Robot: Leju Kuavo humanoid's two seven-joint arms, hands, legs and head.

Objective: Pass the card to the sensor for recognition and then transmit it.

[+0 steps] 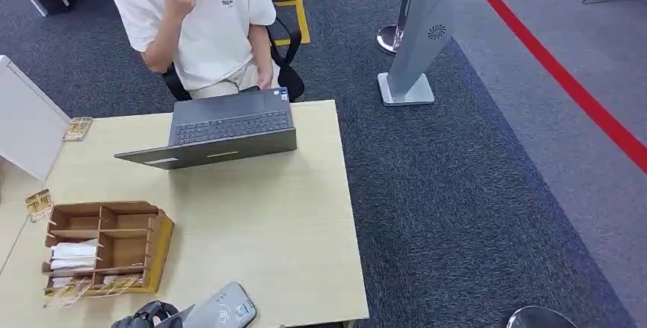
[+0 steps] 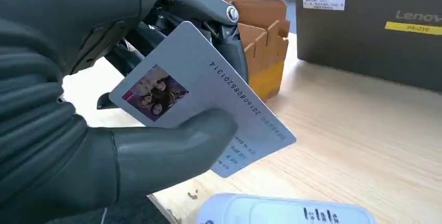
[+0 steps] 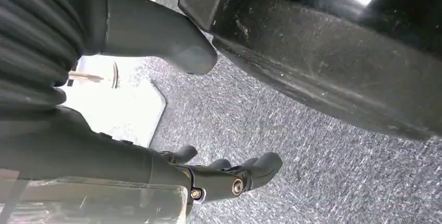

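The left hand (image 2: 120,125) is gripping the pale grey photo ID card (image 2: 208,99) between thumb and fingers, holding it tilted just above the rounded grey sensor pad (image 1: 225,309), near the brown compartmented cardboard organizer (image 1: 107,244). The right hand (image 3: 208,174) is hanging empty, fingers apart.

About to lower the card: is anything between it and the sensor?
Nothing visible. The left hand holds the card tilted just above the grey sensor; the brown organizer stands behind, off the path.
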